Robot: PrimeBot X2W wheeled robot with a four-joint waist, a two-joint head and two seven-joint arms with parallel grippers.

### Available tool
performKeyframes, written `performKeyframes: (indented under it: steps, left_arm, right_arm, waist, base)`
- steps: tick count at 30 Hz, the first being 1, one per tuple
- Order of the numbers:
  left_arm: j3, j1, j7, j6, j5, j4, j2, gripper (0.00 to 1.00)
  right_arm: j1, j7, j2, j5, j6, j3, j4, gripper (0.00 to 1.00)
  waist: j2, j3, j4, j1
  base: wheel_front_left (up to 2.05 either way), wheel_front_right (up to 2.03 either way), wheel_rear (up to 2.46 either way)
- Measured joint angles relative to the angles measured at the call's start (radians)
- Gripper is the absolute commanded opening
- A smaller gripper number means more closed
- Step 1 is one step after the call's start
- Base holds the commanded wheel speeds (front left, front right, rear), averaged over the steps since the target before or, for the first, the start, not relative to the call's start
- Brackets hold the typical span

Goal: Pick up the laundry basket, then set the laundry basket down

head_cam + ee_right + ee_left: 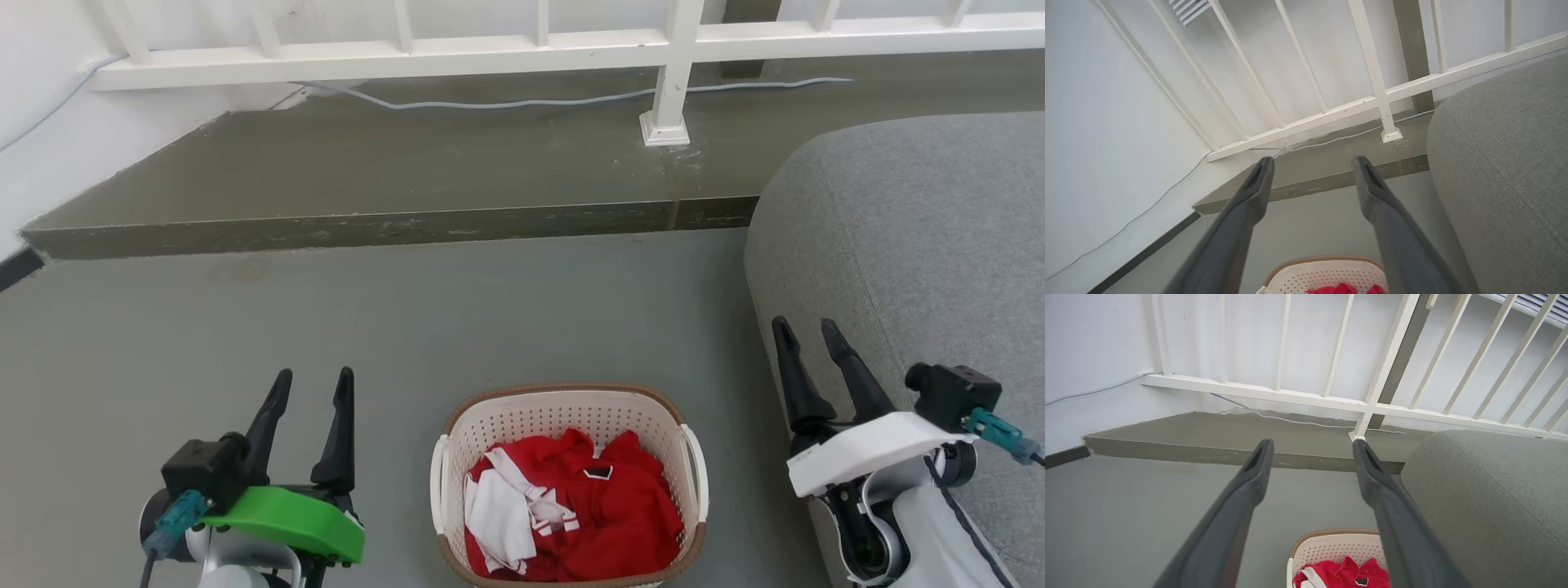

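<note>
at lower left of the head view, the left gripper (315,374), under a green wrist cover, hangs above the grey floor (408,327) with its two dark fingers spread apart. just to its right, between the two arms, the laundry basket (563,412) stands upright on the floor. it is a cream perforated tub with a brown woven-look rim and a white handle (439,482) on each side, and neither gripper touches it. inside lies a crumpled red garment (608,510), with a white cloth (496,514) bunched against its left side. farther right, the white-cased right gripper (804,323) points up the frame, fingers likewise parted, in front of the rounded edge of a grey upholstered sofa (914,229). behind, a darker raised step (408,163) runs across from the white wall (49,122) at left. it carries a white railing (490,53) whose post (669,98) is footed on the step, and a pale cable (531,102) trails along its base. both wrist views look along parted fingers toward the railing, with the basket's far rim low in each.
</note>
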Motion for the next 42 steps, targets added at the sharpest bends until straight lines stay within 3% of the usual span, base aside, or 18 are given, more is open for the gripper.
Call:
performKeyframes:
  steps: [10,42]
  left_arm:
    - [-0.014,-0.005,-0.03,0.003,0.105,-0.014,0.0,1.0]
    - [-0.028,-0.007,-0.03,0.016,0.082,-0.034,0.0,1.0]
  right_arm:
    - [-0.006,-0.029,0.006,-0.107,0.003,0.006,0.001,1.0]
    - [-0.012,-0.029,0.025,-0.137,0.009,-0.005,0.017,1.0]
  waist:
    - [0.0,0.003,-0.002,0.0]
    - [0.0,0.037,-0.021,0.0]
  base:
    - [0.0,0.0,0.0]
    - [0.0,0.0,0.0]
